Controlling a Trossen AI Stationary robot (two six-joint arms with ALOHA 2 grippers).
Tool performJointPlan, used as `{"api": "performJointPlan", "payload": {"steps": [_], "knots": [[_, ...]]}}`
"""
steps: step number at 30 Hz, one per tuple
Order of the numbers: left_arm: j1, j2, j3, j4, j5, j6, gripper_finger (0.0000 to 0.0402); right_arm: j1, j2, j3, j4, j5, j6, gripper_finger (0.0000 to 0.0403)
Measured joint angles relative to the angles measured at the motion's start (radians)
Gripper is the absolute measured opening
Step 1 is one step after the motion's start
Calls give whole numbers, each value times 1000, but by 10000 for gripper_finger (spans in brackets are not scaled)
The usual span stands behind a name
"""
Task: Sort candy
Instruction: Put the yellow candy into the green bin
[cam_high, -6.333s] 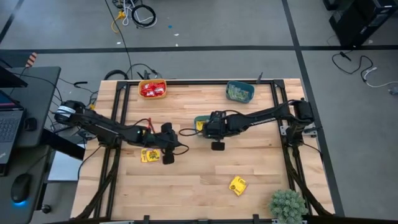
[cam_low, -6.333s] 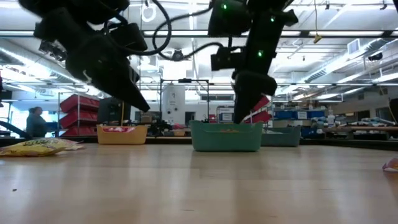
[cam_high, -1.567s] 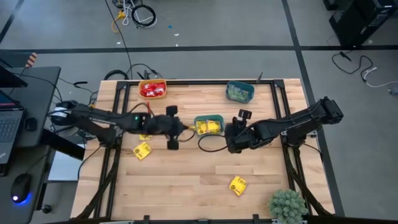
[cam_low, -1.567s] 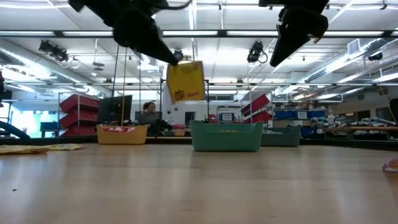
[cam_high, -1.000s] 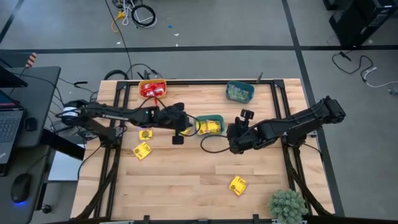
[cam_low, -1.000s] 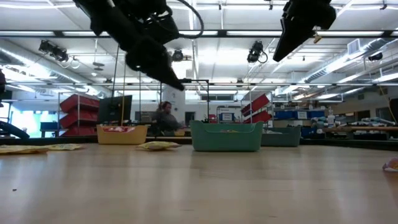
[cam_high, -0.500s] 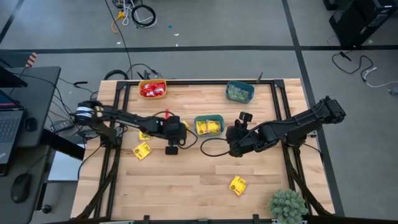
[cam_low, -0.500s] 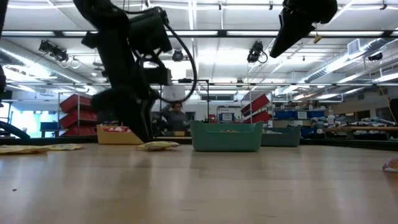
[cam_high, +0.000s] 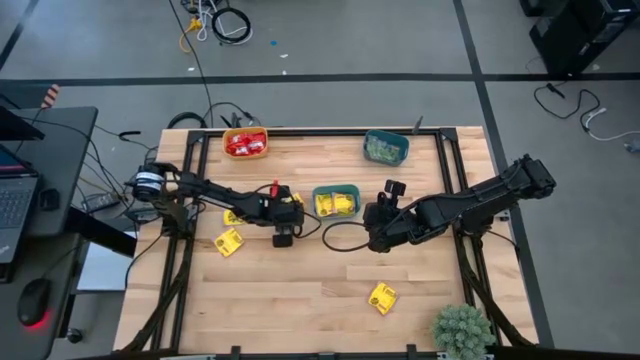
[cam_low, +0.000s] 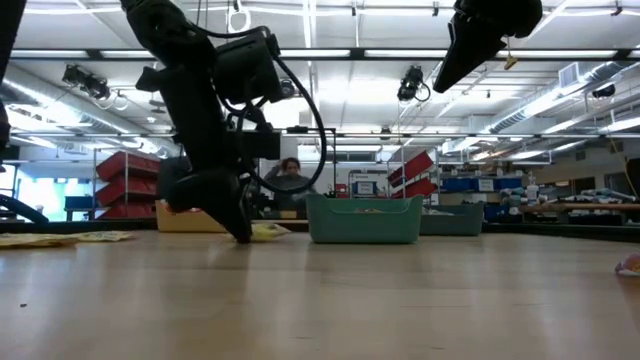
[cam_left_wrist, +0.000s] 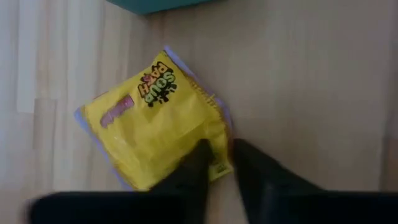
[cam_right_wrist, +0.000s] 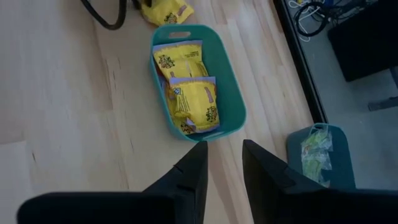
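My left claw (cam_high: 284, 236) is down at the table (cam_high: 300, 300), just beside the near-left side of the middle teal bowl (cam_high: 336, 190). In my left wrist view its 2 fingers (cam_left_wrist: 193, 171) stand a little apart, their tips at the corner of a yellow packet (cam_left_wrist: 155, 118) lying flat on the wood; whether they pinch that corner I cannot tell. From the low view the left claw (cam_low: 240, 232) reaches the tabletop with the same yellow packet (cam_low: 268, 231) just behind it, next to the teal bowl (cam_low: 364, 220).

My right claw (cam_high: 378, 238) hangs above the table to the right of that bowl, fingers (cam_right_wrist: 193, 171) apart and holding nothing. Its wrist view looks down on the teal bowl (cam_right_wrist: 231, 93), which holds a few yellow candy packets (cam_right_wrist: 189, 93) lying one over the other.

The rest of the candy is spread about. Red packets (cam_high: 246, 146) fill the orange bowl (cam_high: 245, 133) at the far left of the table. Pale green packets (cam_high: 384, 150) sit in the other teal bowl (cam_high: 386, 136) at the far right. 1 loose yellow piece (cam_high: 230, 243) lies on the left part of the table, another (cam_high: 232, 216) just beyond it, partly under my left arm, and 1 more (cam_high: 383, 298) lies near the front, well apart from both claws.

A small potted plant (cam_high: 462, 330) stands at the front right corner.
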Motion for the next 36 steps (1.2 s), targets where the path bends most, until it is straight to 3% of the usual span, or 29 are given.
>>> {"api": "performJointPlan", "payload": {"steps": [3, 10, 14, 18, 26, 36], "knots": [[3, -11, -4, -12, -20, 25, 15, 0, 0, 0, 0, 0, 1, 85], [0, -140, 2, -113, -118, 76, 2, 0, 0, 0, -4, 0, -4, 86], [-7, -244, 27, -83, -73, 191, 1, 0, 0, 0, -4, 0, -18, 84], [-8, -270, 79, -31, 33, 310, 1, 0, 1, 0, -2, -1, -21, 83], [-6, -127, 213, -8, 170, 519, 0, 0, 1, 0, -3, -1, -21, 85], [34, 65, 365, -32, 179, 667, 0, 0, 1, 0, -6, -1, -21, 86]]}}
